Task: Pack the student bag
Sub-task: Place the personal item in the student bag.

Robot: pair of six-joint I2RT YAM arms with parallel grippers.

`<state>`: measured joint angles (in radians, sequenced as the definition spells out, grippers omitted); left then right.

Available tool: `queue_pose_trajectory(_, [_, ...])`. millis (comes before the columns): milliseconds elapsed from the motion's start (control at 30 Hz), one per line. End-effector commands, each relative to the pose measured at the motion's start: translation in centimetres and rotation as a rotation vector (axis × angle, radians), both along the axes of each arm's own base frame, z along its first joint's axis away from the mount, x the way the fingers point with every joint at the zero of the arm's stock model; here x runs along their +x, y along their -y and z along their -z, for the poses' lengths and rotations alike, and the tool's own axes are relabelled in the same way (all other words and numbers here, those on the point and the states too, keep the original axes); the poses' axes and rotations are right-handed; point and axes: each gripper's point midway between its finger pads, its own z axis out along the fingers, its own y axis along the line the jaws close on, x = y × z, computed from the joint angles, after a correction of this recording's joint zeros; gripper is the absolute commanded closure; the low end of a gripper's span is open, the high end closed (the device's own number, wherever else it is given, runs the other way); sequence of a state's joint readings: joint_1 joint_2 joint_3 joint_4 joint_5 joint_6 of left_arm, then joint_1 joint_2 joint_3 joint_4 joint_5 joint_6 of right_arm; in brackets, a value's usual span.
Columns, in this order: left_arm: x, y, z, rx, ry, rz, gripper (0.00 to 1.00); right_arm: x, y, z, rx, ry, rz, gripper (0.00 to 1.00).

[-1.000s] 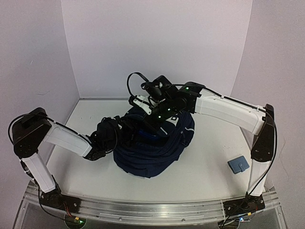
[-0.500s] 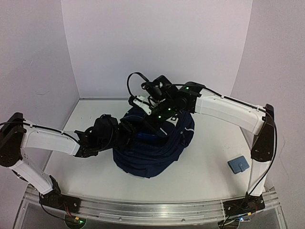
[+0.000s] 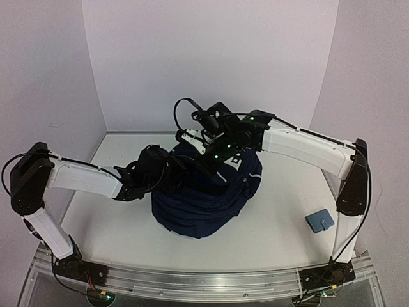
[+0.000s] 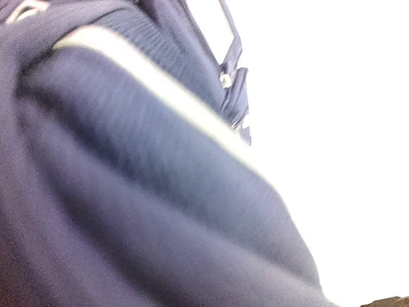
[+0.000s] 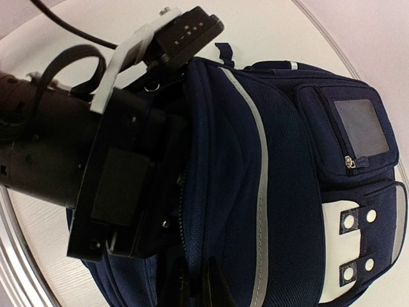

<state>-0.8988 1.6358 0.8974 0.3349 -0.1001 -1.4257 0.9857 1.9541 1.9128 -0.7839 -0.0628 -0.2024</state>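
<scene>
Centre of the white surface (image 3: 281, 204): large navy blue fabric backpack with white stripes (image 3: 204, 214), front pocket facing up.
Left gripper (image 3: 171, 174): pushed into the backpack's open top; I cannot tell its width.
Right gripper (image 5: 198, 289): narrow, pinching the zip edge.
Near right corner: small flat blue pouch (image 3: 319, 221).

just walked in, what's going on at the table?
Both arms are at the large navy blue fabric backpack mid-table. The left gripper is pushed into its open top; the right gripper sits at the zipper rim, grip unclear. A small blue pouch lies apart on the right.
</scene>
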Motion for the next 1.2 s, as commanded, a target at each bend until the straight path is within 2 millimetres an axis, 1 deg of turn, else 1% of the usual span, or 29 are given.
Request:
queue_pose_trajectory(0, [1.8, 2.4, -2.5, -0.134, 0.050, 0.120, 0.65, -2.9, -1.3, -6.2, 0.179, 0.033, -0.092, 1.00])
queue_pose_trajectory(33, [1.6, 2.5, -2.8, -0.128, 0.064, 0.138, 0.63, -2.8, -1.0, -6.1, 0.171, 0.036, -0.086, 1.00])
queue_pose_trajectory(67, [1.3, 2.5, -2.9, -0.102, 0.073, 0.160, 0.59, -2.6, -0.6, -5.8, 0.161, 0.037, -0.080, 1.00])
queue_pose_trajectory(133, [0.2, 2.3, -3.3, -0.056, 0.099, 0.214, 0.46, -2.0, 0.2, -5.3, 0.148, 0.029, -0.062, 1.00])
queue_pose_trajectory(200, [-1.3, 1.7, -3.7, -0.027, 0.132, 0.261, 0.35, -1.6, 1.2, -4.2, 0.132, 0.001, -0.049, 1.00])
queue_pose_trajectory(267, [-2.9, 0.7, -4.3, -0.004, 0.179, 0.297, 0.25, -1.0, 2.5, -3.1, 0.116, -0.024, -0.029, 1.00])
queue_pose_trajectory(367, [-4.9, -0.9, -5.4, 0.041, 0.243, 0.335, 0.16, -0.3, 4.5, -2.0, 0.101, -0.056, 0.000, 1.00])
queue_pose_trajectory(467, [-6.1, -3.1, -5.6, 0.086, 0.269, 0.321, 0.06, 0.0, 6.8, -1.4, 0.077, -0.064, 0.010, 1.00])
queue_pose_trajectory(533, [-6.6, -4.9, -6.5, 0.132, 0.323, 0.298, 0.01, 0.2, 8.4, -1.1, 0.040, -0.042, 0.001, 1.00])
queue_pose_trajectory(600, [-6.6, -6.3, -7.0, 0.201, 0.364, 0.285, 0.00, 0.2, 9.7, -0.9, 0.000, -0.018, -0.012, 1.00])
queue_pose_trajectory(700, [-5.4, -7.8, -6.5, 0.330, 0.370, 0.292, 0.00, 0.3, 11.3, -0.1, -0.096, 0.025, -0.046, 1.00])
queue_pose_trajectory(767, [-4.5, -8.3, -6.1, 0.367, 0.355, 0.319, 0.00, 0.3, 12.3, 1.1, -0.182, 0.055, -0.090, 0.99])
queue_pose_trajectory(833, [-3.4, -8.8, -5.6, 0.386, 0.348, 0.325, 0.00, 0.4, 13.4, 2.9, -0.277, 0.073, -0.126, 0.98])
queue_pose_trajectory(900, [-2.1, -9.4, -5.2, 0.381, 0.341, 0.311, 0.00, 0.1, 14.2, 4.2, -0.339, 0.069, -0.168, 0.97])
queue_pose_trajectory(933, [-1.8, -9.1, -5.3, 0.351, 0.354, 0.327, 0.00, -0.3, 14.3, 4.5, -0.353, 0.055, -0.187, 0.95])
queue_pose_trajectory(1000, [-0.9, -8.5, -6.0, 0.294, 0.404, 0.355, 0.01, -1.2, 14.0, 4.5, -0.334, 0.001, -0.216, 0.88])
queue_pose_trajectory(1067, [-0.4, -7.5, -6.4, 0.303, 0.454, 0.422, 0.04, -2.1, 13.1, 4.0, -0.294, -0.063, -0.236, 0.77])
queue_pose_trajectory(1133, [0.0, -6.4, -6.2, 0.333, 0.481, 0.497, 0.05, -2.7, 12.3, 3.5, -0.258, -0.112, -0.241, 0.65])
queue_pose_trajectory(1167, [-0.2, -5.8, -5.9, 0.346, 0.502, 0.554, 0.06, -2.7, 11.9, 3.1, -0.241, -0.123, -0.240, 0.60])
